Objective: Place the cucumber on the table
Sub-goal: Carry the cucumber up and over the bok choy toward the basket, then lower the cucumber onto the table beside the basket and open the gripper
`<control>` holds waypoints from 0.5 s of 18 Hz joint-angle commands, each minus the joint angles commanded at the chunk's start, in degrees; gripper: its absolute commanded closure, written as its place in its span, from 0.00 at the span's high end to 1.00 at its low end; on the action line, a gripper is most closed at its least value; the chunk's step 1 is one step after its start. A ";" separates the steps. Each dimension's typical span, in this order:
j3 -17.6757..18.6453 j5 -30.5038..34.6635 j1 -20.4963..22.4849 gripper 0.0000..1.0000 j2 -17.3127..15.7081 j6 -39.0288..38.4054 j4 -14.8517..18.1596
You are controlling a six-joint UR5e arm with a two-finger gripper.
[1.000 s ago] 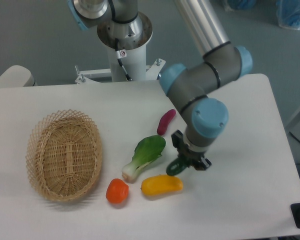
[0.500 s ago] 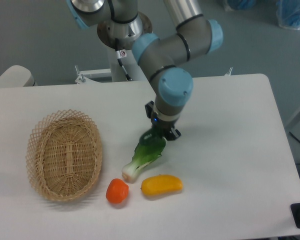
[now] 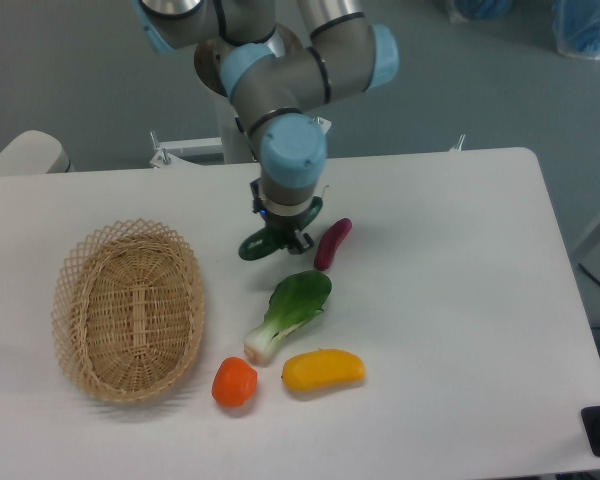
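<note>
My gripper (image 3: 280, 240) points down over the white table (image 3: 460, 300), left of the purple-red sweet potato. It is shut on the dark green cucumber (image 3: 254, 247). Both of the cucumber's ends show, the left one sticking out to the left below the fingers; the middle is hidden by the gripper. The cucumber hangs just above the tabletop, between the wicker basket and the sweet potato, above the bok choy.
A wicker basket (image 3: 130, 310) sits at the left. A purple-red sweet potato (image 3: 332, 244) lies just right of the gripper. A bok choy (image 3: 290, 312), an orange tomato (image 3: 234, 382) and a yellow pepper (image 3: 323, 370) lie in front.
The arm has swung from the right of the bok choy up and to the left, carrying the cucumber across the bok choy to a spot left of the sweet potato.
</note>
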State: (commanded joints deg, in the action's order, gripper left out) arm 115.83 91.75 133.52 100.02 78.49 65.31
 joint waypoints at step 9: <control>3.61 0.44 -0.71 1.00 0.53 -0.26 -4.75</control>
State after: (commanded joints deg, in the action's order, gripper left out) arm 119.44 92.20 132.80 100.55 78.22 60.56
